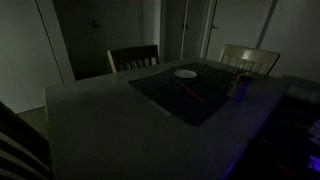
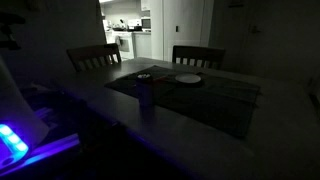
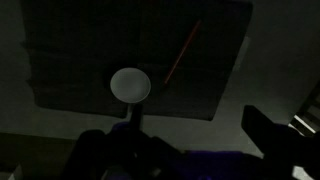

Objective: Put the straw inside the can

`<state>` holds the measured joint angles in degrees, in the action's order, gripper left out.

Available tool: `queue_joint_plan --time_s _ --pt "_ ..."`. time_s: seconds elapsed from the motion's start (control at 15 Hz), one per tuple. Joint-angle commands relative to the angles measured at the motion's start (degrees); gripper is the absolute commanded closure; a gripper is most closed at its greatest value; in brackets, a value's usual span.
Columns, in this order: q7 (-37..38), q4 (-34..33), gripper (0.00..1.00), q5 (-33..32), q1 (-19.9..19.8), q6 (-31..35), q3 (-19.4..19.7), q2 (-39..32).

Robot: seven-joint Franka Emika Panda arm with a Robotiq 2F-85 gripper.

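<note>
Gripper (image 3: 180,145) hangs wide and empty, straw (image 3: 183,55) lies on the mat (image 3: 70,50), can (image 2: 145,91) label too dim to read.

Straw (image 3: 183,52): one thin reddish one was seen
Can (image 2: 145,90): one small one was seen
White plate (image 1: 185,73): one was seen
Chairs (image 1: 133,58): three were seen in the first exterior view, two in the second
Dark mat (image 1: 150,88): one was seen
Table (image 1: 90,120): one was seen
</note>
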<state>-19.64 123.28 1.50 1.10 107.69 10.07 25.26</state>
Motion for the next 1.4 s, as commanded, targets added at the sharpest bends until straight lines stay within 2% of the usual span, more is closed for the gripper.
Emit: queue_joint_plan --time_s 0.0,0.53,1.07,1.33 --pt "-0.27 -0.15 0.0 0.34 -0.82 -0.16 -0.66 -0.12" --pt "-1.39 -0.95 0.0 2.73 0.18 1.1 -0.66 -3.17" --pt "-1.83 -0.83 0.0 8.78 1.32 4.01 -1.55 -8.53" --pt "-3.19 -0.17 0.0 11.19 1.76 8.91 -2.44 -12.71"
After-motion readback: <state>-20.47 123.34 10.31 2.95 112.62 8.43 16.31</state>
